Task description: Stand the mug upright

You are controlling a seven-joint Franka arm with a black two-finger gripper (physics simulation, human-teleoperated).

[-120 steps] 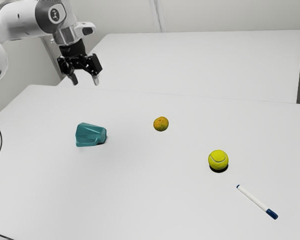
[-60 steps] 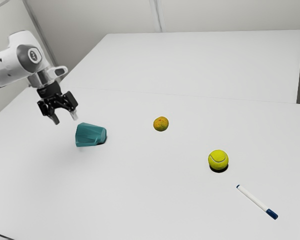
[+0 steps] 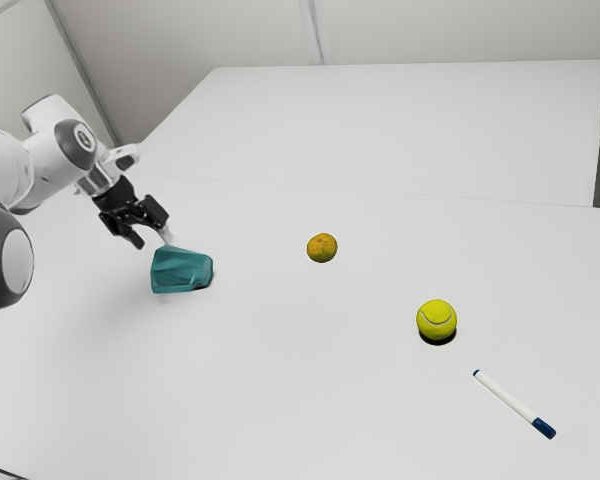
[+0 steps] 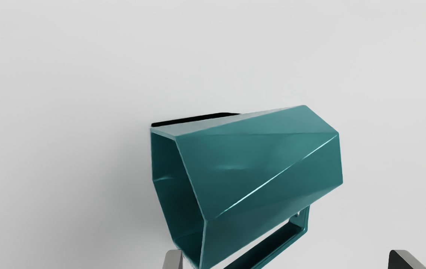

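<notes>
In the exterior view my gripper (image 3: 152,241) hangs just above and to the view's left of the teal mug (image 3: 181,271), which lies on its side on the white table (image 3: 310,390). From the wrist view, the faceted mug (image 4: 257,160) has its open mouth toward one finger and its base angled away, with the handle (image 4: 283,243) on the side nearer my hand. The gripper (image 4: 285,259) is open, its fingertips wide apart, nothing held between them.
An orange fruit (image 3: 322,248) sits on the table to the mug's right in the exterior view. Farther right are a yellow tennis ball (image 3: 437,320) and a white marker with a blue cap (image 3: 515,404).
My gripper first swept down and toward the exterior view's left, then shifted back right a little, closer to the mug. The mug and other objects have stayed put.
</notes>
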